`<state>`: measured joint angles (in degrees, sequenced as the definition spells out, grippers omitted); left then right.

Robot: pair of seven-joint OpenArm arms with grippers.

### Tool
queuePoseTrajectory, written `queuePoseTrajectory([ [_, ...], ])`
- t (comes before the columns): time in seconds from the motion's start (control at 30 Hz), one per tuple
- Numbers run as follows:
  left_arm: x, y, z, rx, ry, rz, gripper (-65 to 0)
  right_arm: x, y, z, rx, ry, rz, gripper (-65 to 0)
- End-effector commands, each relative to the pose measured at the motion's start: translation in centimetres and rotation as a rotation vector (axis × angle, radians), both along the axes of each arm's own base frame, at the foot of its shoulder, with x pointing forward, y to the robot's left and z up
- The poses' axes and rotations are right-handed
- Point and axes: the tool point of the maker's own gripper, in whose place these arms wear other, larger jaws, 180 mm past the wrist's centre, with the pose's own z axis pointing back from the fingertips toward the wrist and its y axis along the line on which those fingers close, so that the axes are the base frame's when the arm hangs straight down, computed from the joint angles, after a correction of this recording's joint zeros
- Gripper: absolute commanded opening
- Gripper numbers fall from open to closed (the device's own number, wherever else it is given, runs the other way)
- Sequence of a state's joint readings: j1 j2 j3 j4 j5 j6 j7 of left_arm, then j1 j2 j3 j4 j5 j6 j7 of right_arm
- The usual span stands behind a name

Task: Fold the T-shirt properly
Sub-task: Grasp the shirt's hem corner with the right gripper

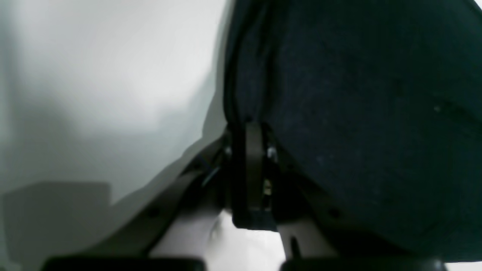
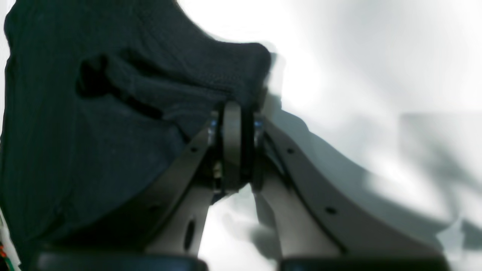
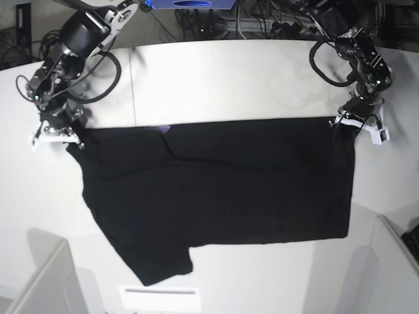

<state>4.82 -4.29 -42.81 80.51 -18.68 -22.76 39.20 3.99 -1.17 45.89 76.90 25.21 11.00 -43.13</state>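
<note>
two corners pinched, one per arm. the t-shirt (image 3: 222,190) hangs from the claws down onto the white table (image 3: 229,78), long axis running 9 to 3 in the base view, far hem a nearly straight line between the claws.

left gripper (image 3: 348,122) sits at the 3 o'clock end of that far edge; left wrist view shows its jaws closed right down with a fold of black cloth (image 1: 357,113) caught between them. right gripper (image 3: 65,136) sits at the 9 o'clock end; right wrist view shows the same, jaws shut on a bunched edge of cloth (image 2: 113,113).

from both claws the shirt body spreads toward 6 o'clock. neither arm is nearer; each is already on its own corner.

a sleeve (image 3: 160,265) sticks out at about 7 o'clock, near a white strip (image 3: 159,291) on the table.

judgement: a fold would carry the far edge toward 6. room looks open there, with grey panels (image 3: 39,281) at the near corners. bare table at 12.
</note>
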Motion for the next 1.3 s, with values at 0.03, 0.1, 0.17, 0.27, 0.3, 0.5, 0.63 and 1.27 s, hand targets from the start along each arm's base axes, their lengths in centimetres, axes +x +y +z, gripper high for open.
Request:
queuePoseTrajectory([
  [0.03, -1.4, 1.0, -0.2, 0.05, 0.065, -0.013, -65.0, -0.4, -1.4, 1.3, -0.044, -0.014, -0.012, -65.0],
  [0.1, -2.5, 1.3, 0.1, 0.074, 0.077, -0.02, -65.0, -1.2, -1.5, 1.8, -0.065, -0.007, -0.005, -65.0],
  [0.17, -3.4, 1.3, 0.5, 0.099, 0.083, -0.029, -65.0, -2.1, -1.7, 2.1, -0.078, 0.008, 0.003, -65.0],
  [0.27, -5.4, 1.4, 0.9, 0.124, 0.134, -0.047, -65.0, -4.4, -2.9, 2.4, -0.104, 0.036, -0.023, -65.0],
  [0.3, -6.1, 1.3, 1.0, 0.13, 0.156, -0.055, -65.0, -5.2, -3.6, 2.5, -0.112, 0.044, -0.043, -65.0],
  [0.5, -9.6, 1.1, 1.9, 0.186, 0.216, -0.092, -65.0, -9.5, -5.1, 2.1, -0.106, 0.133, -0.082, -65.0],
  [0.63, -10.6, 0.9, 3.0, 0.222, 0.221, -0.112, -65.0, -11.4, -5.7, 2.4, -0.128, 0.162, -0.085, -65.0],
  [1.27, -14.6, -0.3, 2.5, 0.218, 0.294, -0.122, -65.0, -14.9, -5.2, 2.5, -0.189, 0.222, -0.025, -65.0],
])
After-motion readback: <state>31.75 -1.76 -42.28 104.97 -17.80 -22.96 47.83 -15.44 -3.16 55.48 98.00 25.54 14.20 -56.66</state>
